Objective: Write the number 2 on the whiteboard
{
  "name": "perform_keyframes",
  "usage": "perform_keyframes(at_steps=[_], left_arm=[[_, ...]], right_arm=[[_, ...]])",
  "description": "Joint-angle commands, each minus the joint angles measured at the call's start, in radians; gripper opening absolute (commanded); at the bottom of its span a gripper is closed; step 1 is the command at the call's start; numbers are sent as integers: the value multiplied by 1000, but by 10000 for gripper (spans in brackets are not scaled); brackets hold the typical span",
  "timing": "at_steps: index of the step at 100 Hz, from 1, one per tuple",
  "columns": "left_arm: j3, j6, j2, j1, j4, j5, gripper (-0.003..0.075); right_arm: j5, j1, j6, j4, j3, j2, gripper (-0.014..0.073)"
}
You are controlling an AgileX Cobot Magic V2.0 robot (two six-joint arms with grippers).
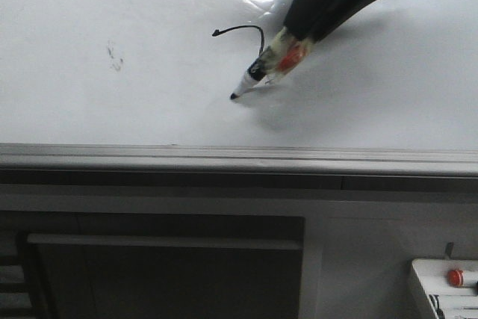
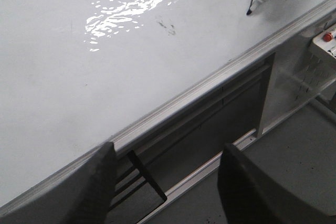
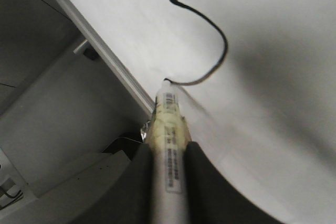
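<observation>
Stroke (image 1: 250,33) of the 2, only its curved top drawn, sits upper centre on the whiteboard (image 1: 112,117). Right hand (image 3: 169,153) grasps the marker (image 1: 258,76), tip at centre; left hand (image 2: 165,182) hangs released. Risk: uneven pressure could break the line or skew the base.

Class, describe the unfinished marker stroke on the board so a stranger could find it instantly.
Start at the large glossy white whiteboard with its grey metal edge. Near the middle, by the tip of the white marker pen in the right hand, runs a thin black curved line. Unlike the small faint smudge leftward, it is crisp and hook-shaped.
</observation>
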Motion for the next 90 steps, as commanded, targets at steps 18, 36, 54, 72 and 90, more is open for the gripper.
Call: perform_keyframes(at_steps=[18, 36, 54, 72, 90], left_arm=[[-25, -10, 9, 4, -1, -81, 388], [-25, -10, 9, 4, 3, -81, 388], [-25, -10, 9, 4, 3, -81, 388], [-25, -10, 9, 4, 1, -75, 388], [-109, 34, 24, 4, -18, 69, 388]], right_arm=[[-86, -5, 1, 6, -23, -11, -1], [45, -112, 1, -21, -21, -11, -1], [48, -114, 1, -21, -21, -11, -1], [64, -98, -37, 43, -21, -33, -1], [108, -78, -99, 112, -19, -153, -1]])
